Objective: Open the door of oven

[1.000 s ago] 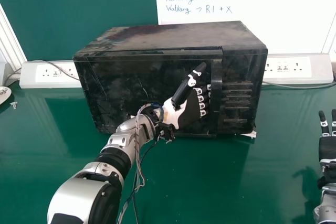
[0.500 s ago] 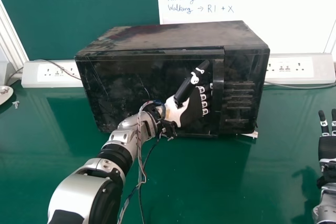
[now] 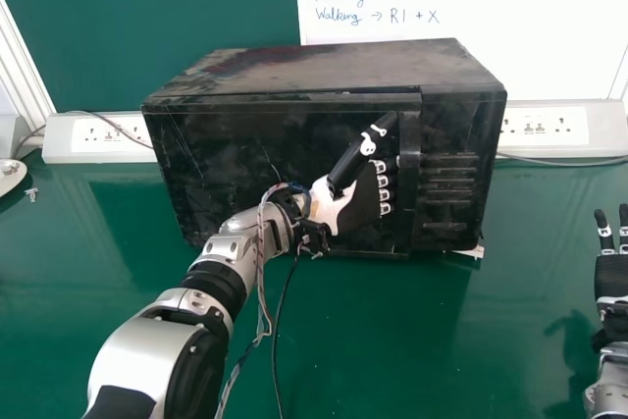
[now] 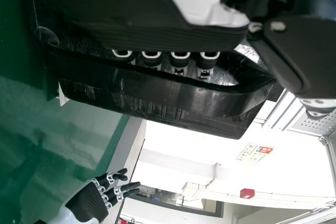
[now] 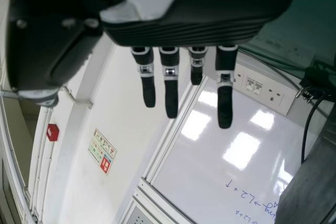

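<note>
Sockets in a white strip (image 3: 93,136) lie at the far left, behind the green table (image 3: 461,331). My left arm (image 3: 147,350) slants in from the lower left to the black oven (image 3: 343,64), which stands mid-table, its front towards me. My left hand (image 3: 359,207) is at the right part of its door (image 3: 226,159), fingers (image 4: 181,60) side by side with slight gaps and reaching in behind the upright handle (image 3: 409,134); their tips are hidden. My thumb points up, straight. Vents (image 3: 446,183) mark the panel beyond. Farthest right, my right hand (image 3: 612,277) rests idle, fingers straight and spread.
</note>
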`<action>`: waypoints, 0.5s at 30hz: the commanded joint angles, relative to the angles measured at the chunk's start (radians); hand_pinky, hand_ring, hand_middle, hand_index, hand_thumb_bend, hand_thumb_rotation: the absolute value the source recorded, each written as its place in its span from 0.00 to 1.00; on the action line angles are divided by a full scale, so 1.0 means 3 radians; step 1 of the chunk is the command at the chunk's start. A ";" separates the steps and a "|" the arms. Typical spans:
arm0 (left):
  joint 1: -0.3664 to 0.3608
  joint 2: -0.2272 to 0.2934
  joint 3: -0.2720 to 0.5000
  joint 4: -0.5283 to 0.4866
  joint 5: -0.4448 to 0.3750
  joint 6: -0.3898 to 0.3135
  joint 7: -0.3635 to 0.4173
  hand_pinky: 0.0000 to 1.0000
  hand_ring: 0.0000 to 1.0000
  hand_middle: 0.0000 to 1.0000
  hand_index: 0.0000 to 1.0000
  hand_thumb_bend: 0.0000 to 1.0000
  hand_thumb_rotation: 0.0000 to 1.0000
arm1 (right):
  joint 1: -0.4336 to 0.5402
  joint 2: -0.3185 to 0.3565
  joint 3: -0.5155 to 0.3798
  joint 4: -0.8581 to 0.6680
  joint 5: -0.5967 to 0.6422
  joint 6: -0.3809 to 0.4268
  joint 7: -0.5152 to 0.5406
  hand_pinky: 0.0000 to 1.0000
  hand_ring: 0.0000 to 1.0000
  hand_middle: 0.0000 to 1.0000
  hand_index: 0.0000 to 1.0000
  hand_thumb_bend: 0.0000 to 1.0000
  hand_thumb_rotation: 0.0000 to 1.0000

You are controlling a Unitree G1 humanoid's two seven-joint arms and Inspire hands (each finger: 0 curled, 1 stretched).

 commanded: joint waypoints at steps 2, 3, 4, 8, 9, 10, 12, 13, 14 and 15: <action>-0.0133 -0.0075 -0.0054 0.0033 0.0044 -0.0009 -0.0091 0.46 0.68 0.77 0.85 0.86 0.85 | 0.0028 0.0038 0.0004 -0.0040 0.0020 0.0008 -0.0012 0.87 0.95 0.92 0.87 1.00 0.91; -0.0137 -0.0076 -0.0062 0.0032 0.0057 -0.0013 -0.0083 0.45 0.68 0.76 0.84 0.86 0.85 | 0.0027 0.0031 0.0001 -0.0029 0.0021 0.0010 -0.0010 0.87 0.95 0.92 0.87 1.00 0.91; -0.0141 -0.0077 -0.0071 0.0030 0.0072 -0.0018 -0.0075 0.45 0.67 0.76 0.84 0.87 0.84 | 0.0026 0.0028 0.0002 -0.0025 0.0019 0.0012 -0.0014 0.86 0.94 0.92 0.87 1.00 0.92; -0.0152 -0.0078 -0.0091 0.0028 0.0111 -0.0024 -0.0086 0.44 0.66 0.75 0.83 0.86 0.85 | 0.0029 0.0035 0.0010 -0.0045 0.0013 0.0006 -0.0016 0.86 0.94 0.92 0.88 1.00 0.92; -0.0155 -0.0078 -0.0093 0.0028 0.0121 -0.0020 -0.0096 0.44 0.67 0.75 0.84 0.86 0.85 | 0.0029 0.0035 0.0009 -0.0047 0.0012 0.0007 -0.0028 0.86 0.93 0.91 0.87 1.00 0.92; -0.0158 -0.0077 -0.0100 0.0028 0.0133 -0.0025 -0.0106 0.44 0.67 0.75 0.84 0.86 0.85 | 0.0029 0.0035 0.0009 -0.0050 0.0011 0.0008 -0.0036 0.85 0.92 0.91 0.86 1.00 0.91; -0.0162 -0.0074 -0.0116 0.0024 0.0156 -0.0037 -0.0116 0.44 0.66 0.75 0.84 0.85 0.86 | 0.0032 0.0038 0.0013 -0.0058 0.0006 0.0003 -0.0047 0.84 0.92 0.90 0.85 1.00 0.91; -0.0164 -0.0073 -0.0123 0.0022 0.0163 -0.0039 -0.0124 0.44 0.66 0.74 0.84 0.85 0.87 | 0.0034 0.0039 0.0016 -0.0061 0.0001 -0.0001 -0.0054 0.82 0.91 0.88 0.84 1.00 0.92; -0.0166 -0.0070 -0.0129 0.0019 0.0168 -0.0041 -0.0133 0.44 0.66 0.74 0.84 0.85 0.87 | 0.0035 0.0037 0.0017 -0.0061 0.0001 0.0002 -0.0048 0.81 0.90 0.88 0.84 1.00 0.92; -0.0167 -0.0067 -0.0137 0.0017 0.0173 -0.0046 -0.0145 0.44 0.66 0.74 0.84 0.84 0.87 | 0.0034 0.0029 0.0014 -0.0046 0.0006 0.0011 -0.0039 0.81 0.89 0.88 0.85 1.00 0.93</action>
